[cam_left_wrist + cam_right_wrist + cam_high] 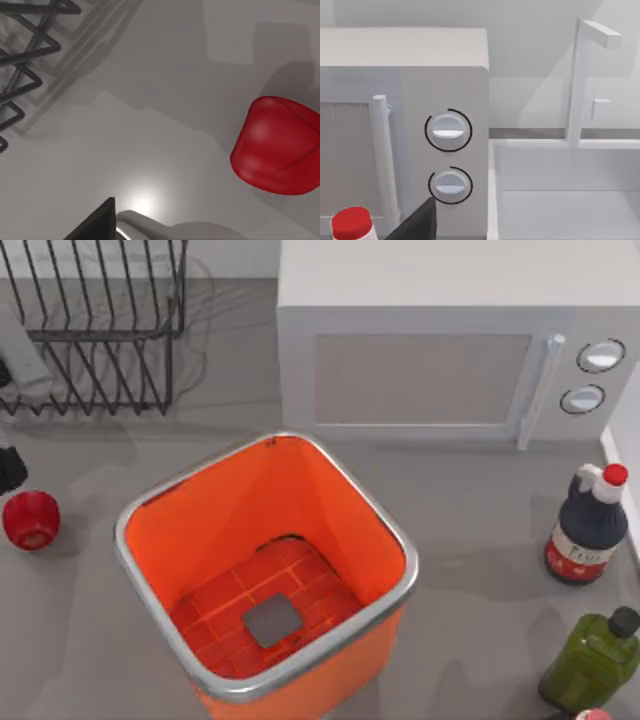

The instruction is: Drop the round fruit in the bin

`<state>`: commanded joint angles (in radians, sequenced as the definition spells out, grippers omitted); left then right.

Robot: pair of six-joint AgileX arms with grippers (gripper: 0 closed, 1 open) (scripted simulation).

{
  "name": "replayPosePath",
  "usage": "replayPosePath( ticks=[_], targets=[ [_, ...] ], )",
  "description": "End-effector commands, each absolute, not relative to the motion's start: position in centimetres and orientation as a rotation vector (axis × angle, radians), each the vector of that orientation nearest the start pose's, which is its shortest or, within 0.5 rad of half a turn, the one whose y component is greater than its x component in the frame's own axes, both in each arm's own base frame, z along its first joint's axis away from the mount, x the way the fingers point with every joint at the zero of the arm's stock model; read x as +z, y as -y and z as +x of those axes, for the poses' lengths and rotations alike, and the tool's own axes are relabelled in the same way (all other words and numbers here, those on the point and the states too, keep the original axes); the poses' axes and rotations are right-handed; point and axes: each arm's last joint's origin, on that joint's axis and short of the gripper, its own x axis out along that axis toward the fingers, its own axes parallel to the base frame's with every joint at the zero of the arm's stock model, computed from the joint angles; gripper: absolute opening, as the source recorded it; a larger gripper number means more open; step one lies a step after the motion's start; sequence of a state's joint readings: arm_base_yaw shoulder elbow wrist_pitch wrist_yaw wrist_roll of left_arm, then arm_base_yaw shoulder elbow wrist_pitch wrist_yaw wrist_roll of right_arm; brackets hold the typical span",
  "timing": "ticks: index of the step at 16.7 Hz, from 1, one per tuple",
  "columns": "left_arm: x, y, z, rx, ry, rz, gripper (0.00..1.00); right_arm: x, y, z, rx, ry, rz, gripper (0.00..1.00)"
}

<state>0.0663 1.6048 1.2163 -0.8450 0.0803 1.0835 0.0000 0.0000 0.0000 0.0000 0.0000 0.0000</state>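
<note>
- The round fruit (31, 519) is seen at the far left of the tabletop (80, 640), resting on the surface, well apart from the bin (262, 680) and to its left; it is not yet held by anything.
- In the left wrist view the round fruit (277, 145) lies off to one side of the camera's centre rather than straight ahead; being ball-shaped, it is judged to have no long axis that would fix a grasp direction.
- The left arm is judged the nearer one, since its wrist camera looks down at the fruit from close by; a dark part at the top view's left edge, just above the fruit, is probably the left gripper (10, 468), though this cannot be confirmed.
- Whether the left gripper is open or closed cannot be told; only a dark tip is seen low in its wrist view, and nothing is seen held.
- The coming move is judged to turn on shifting the left gripper sideways until the fruit is centred under it, then descending.
- The black wire rack (95, 330) stands beyond the fruit, near enough that care is advisable.
- The right arm is parked at the right side, its camera facing the microwave (405, 130); the state of the right gripper cannot be told either.
</note>
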Motion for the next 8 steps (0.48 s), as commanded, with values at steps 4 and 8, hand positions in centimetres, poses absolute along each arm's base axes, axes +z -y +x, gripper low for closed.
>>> replayPosePath(
  ticks=[4,8],
  targets=[
    [19.6,-2.5,35.2,-0.904,-1.238,0.899,1.00,16.0,0.1,10.6,0.000,0.000,0.000,1.00],
    [17.8,-2.6,36.1,-1.014,-1.295,0.906,1.00,16.0,0.1,10.6,0.000,0.000,0.000,1.00]
  ],
)
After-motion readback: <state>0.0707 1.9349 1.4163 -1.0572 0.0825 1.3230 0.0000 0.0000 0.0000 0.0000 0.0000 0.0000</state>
